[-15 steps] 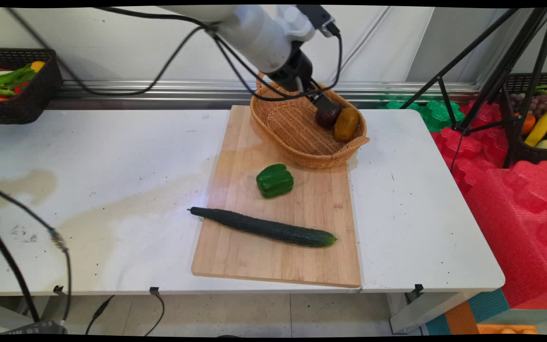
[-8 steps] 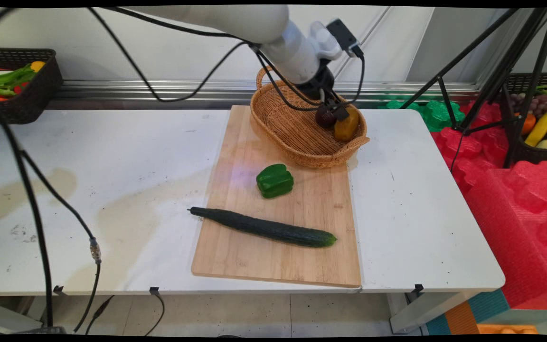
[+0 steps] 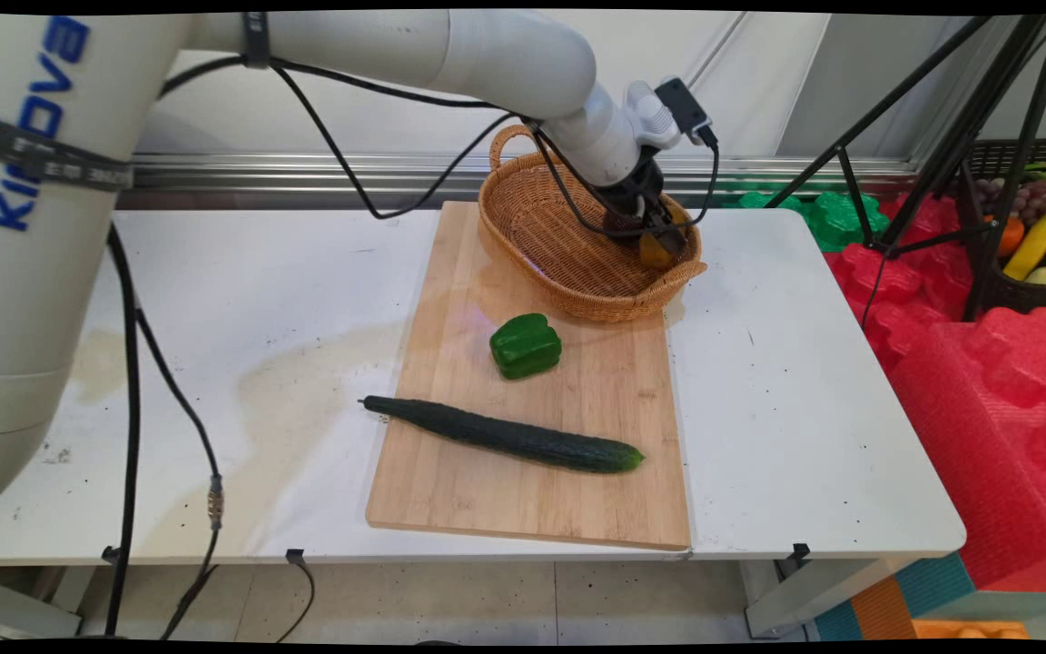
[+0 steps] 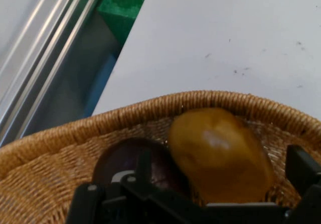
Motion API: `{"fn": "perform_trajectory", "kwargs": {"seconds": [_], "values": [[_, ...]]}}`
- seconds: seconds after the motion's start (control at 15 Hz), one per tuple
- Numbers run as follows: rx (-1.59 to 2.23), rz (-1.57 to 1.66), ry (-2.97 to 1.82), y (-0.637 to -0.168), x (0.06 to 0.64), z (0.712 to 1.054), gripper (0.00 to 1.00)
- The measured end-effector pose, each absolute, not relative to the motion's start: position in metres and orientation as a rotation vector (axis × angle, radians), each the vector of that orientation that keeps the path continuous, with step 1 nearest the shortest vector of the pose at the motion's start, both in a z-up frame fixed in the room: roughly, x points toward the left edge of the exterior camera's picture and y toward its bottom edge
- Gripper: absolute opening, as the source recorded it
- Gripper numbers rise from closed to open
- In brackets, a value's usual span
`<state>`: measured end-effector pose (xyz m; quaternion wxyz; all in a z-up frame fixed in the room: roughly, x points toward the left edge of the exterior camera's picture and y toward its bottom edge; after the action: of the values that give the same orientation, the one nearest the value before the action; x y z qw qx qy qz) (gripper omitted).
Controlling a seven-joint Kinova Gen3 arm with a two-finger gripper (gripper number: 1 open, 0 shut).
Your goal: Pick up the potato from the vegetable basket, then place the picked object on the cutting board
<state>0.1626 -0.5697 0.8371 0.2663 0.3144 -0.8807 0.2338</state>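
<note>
Basket holds one yellow fruit, one purple fruit, straddled by spread end effector.

one cucumber, one pepper, one basket

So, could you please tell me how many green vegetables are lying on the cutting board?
2: a green bell pepper near the board's middle, and a long cucumber lying across it nearer the camera. None seems hidden.
</note>
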Motion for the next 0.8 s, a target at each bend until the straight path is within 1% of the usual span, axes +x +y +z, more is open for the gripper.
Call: {"fn": "perform_trajectory", "kwargs": {"seconds": [0.33,0.4,0.67,0.8], "values": [[0.824,0.624,-2.379,-0.577,0.160,0.825,1.00],[0.822,0.624,-2.379,-0.577,0.161,0.824,0.00],[0.810,0.638,-2.376,-0.572,0.164,0.825,0.00],[0.814,0.658,-2.364,-0.566,0.170,0.831,0.00]]}}
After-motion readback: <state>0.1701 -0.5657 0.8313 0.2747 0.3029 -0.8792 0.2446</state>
